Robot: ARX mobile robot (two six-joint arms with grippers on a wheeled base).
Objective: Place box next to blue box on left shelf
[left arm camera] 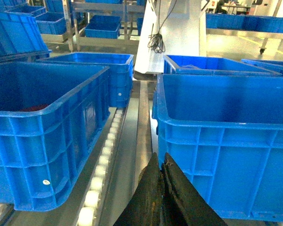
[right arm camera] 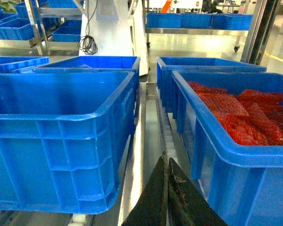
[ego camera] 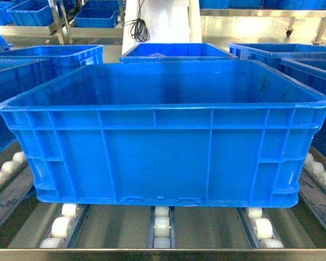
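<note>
The box (ego camera: 163,157), a large bright-blue crate, stands empty on the left shelf (ego camera: 119,227), a grey roller rack, and fills the middle of the head view. Another blue box (left arm camera: 37,136) stands to its left, with a narrow rail gap between them. My left gripper (left arm camera: 161,158) is shut on nothing, in front of the box near its left corner. The right gripper (right arm camera: 168,160) is also shut and empty, in front of the gap by the box's (right arm camera: 61,141) right wall. Neither gripper shows in the head view.
A blue crate (right arm camera: 236,155) full of red bags (right arm camera: 245,113) stands right of the box. More blue crates (ego camera: 174,51) sit behind on the rack. White roller tracks (ego camera: 162,223) run under the box. A white column with a black cable (ego camera: 138,27) stands beyond.
</note>
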